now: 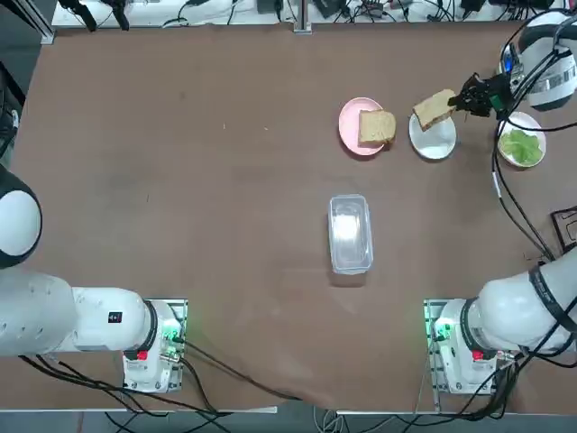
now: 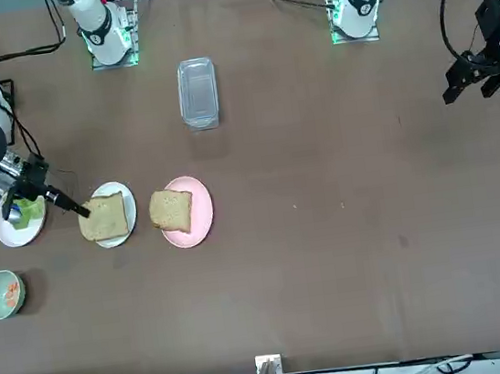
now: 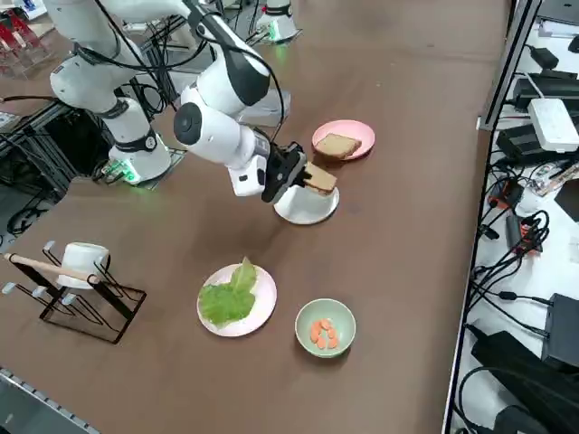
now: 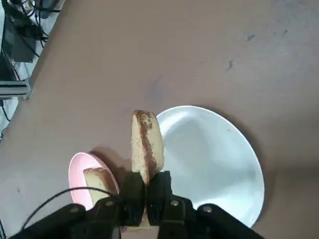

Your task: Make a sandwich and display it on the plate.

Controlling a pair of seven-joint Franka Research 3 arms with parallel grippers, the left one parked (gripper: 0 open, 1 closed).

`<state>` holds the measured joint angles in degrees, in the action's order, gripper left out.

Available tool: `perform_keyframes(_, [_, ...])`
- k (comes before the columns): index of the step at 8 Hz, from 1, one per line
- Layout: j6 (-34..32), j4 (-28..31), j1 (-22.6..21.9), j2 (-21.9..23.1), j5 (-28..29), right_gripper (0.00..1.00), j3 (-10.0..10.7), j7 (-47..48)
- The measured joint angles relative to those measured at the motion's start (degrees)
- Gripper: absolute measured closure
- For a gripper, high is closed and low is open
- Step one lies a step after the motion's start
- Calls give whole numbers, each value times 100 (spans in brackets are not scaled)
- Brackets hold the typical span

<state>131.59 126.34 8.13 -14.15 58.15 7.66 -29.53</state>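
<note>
Near centre of the table: clear lidded container (image 1: 350,233), untouched. Far right edge: plate of lettuce (image 1: 522,146); beside it in the side view, a green bowl (image 3: 325,328) with orange pieces. My right gripper (image 1: 458,102) sits just left of the lettuce, fingers clenched on the edge of a bread slice (image 1: 434,109), held above the white plate (image 1: 434,138), which is bare. Further left, the pink plate (image 1: 357,125) carries the second bread slice (image 1: 376,126). No sandwich stacked yet.

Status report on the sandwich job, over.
Right pincer shut on bread slice, over white plate. Second slice on pink plate. Nothing blocking.
</note>
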Motion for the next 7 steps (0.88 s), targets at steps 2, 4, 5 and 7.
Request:
perform_keyframes(2, [-44,5,36,-59,46,93,14,-57])
perform_keyframes(4, [-49,6,37,-105,99,93,14,-116])
perform_keyframes(5, [-49,6,37,-134,123,93,14,-139])
perform_keyframes(7, [-51,6,38,-163,203,93,14,-240])
